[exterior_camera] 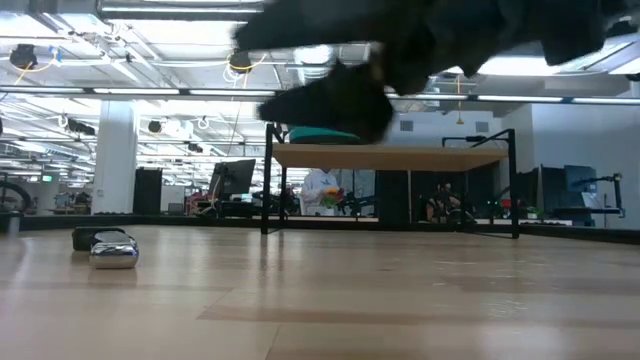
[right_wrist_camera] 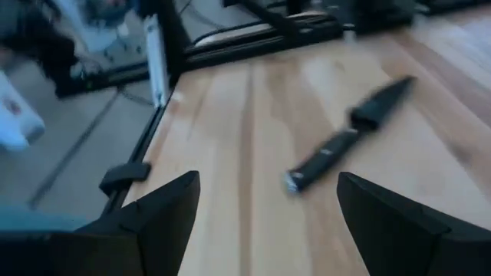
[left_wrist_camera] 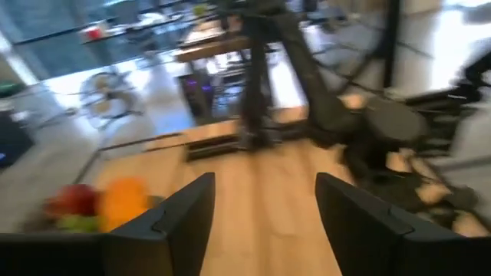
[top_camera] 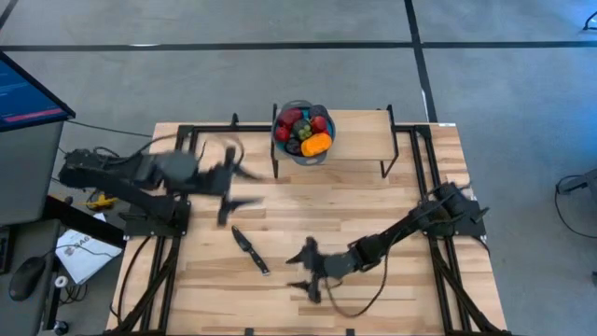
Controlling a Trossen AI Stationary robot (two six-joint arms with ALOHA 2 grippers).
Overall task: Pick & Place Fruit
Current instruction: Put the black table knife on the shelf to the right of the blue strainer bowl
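Fruit (top_camera: 303, 130): piled in a bowl (top_camera: 300, 155) at the desk's (top_camera: 373, 215) twelve o'clock edge.
Left gripper (top_camera: 244, 187): empty, jaws spread, at eight o'clock from the bowl.
Right gripper (top_camera: 305, 271): jaws spread, empty, just beside a knife (top_camera: 250, 250) lying at its ten o'clock.

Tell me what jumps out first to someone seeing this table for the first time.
The bowl heaped with bright fruit at the table's far edge draws the eye, red, green and orange against pale wood. Next is the black-handled knife lying alone on the boards near the middle. The left gripper hangs open in front of the bowl and to its left, holding nothing, while the right gripper waits open beside the knife.
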